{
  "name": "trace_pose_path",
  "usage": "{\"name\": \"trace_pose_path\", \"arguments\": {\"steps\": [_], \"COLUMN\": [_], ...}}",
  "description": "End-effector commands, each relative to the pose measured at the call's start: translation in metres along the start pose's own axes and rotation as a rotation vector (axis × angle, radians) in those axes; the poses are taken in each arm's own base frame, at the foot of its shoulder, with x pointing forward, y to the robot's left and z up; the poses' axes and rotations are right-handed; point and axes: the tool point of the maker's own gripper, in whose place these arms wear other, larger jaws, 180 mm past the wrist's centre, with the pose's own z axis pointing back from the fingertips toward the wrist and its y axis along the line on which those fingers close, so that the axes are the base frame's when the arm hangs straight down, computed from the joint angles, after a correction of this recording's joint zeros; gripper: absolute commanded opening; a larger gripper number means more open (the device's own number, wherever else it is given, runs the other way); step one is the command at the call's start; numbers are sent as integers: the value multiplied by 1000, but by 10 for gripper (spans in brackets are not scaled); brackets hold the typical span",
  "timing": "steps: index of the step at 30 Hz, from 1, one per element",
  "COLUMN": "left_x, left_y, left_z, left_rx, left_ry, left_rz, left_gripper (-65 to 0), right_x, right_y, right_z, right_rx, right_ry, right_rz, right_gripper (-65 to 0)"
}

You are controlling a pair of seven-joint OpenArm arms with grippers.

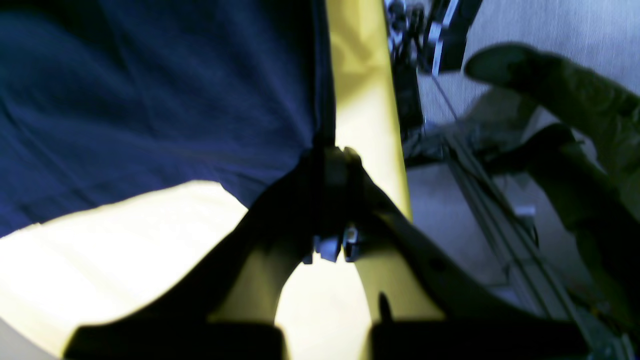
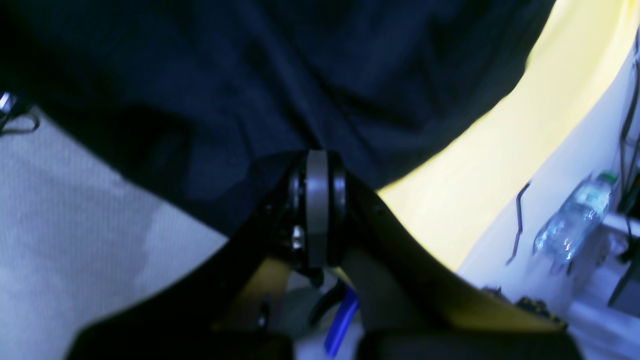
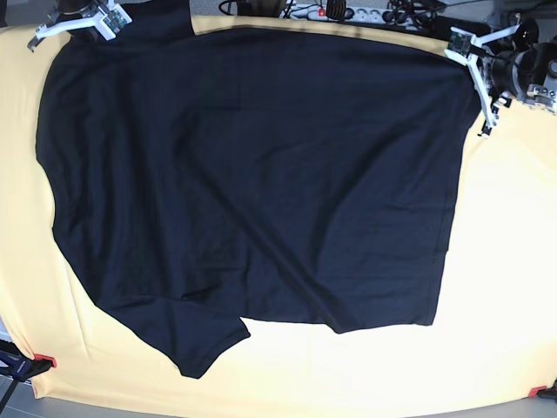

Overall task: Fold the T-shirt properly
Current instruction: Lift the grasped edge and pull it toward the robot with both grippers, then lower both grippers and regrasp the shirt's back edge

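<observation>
Here the T-shirt (image 3: 252, 183) lies spread across the yellow counter (image 3: 513, 261). Left fingers (image 1: 334, 165) are clamped on its far corner; right fingers (image 2: 317, 172) are clamped on the opposite far corner.

Seen from the base camera, the right gripper (image 3: 87, 19) shows white angular bracket pieces fitted with small dark hardware, while the left gripper (image 3: 474, 65) carries a matching white, slender frame ahead of a bulky black-and-grey wrist housing. Up close in the wrist views, each set of fingers (image 2: 317, 200) appears dark and curved, meeting around a grey central strip, with yellowish arms sweeping back from them. Small pale metal fittings sit beneath the left gripper's fingers (image 1: 336, 175). A blue piece, too blurred to identify, shows below the right one.
</observation>
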Motion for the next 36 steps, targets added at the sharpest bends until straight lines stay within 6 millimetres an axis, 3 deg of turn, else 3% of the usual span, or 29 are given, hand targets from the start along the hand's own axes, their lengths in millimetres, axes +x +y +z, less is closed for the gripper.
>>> {"name": "trace_pose_path", "arguments": {"steps": [1,5,10,19,27,32,36], "left_x": [-9,-17,-8,-18,-15,-27,-33], "left_y": [4,4,7,78,111,129,154], "left_z": [4,5,4,13,-10,-26,-18], "left_rx": [13,13,30,422,566,604,703], "left_ry": [50,96,47,92,-8,-23,-31], "left_rz": [-10,-8,-29,-18,31,51,94], "left_gripper": [-650,-650,-650,-650,-650,-650,-650], "right_x": [9,25,37,43,99,104,101], "right_y": [-11,-29,-45,-96,-115,-127,-133], "right_z": [0,-6,-10,-8,-7,-28,-49], "right_rx": [-36,-92,-141,-253,-165,-123,-81], "right_ry": [-33,-83,-122,-195,-444,-479,-476], "right_rz": [11,2,-3,-60,-151,-213,-235], "right_gripper": [-650,-650,-650,-650,-650,-650,-650]}}
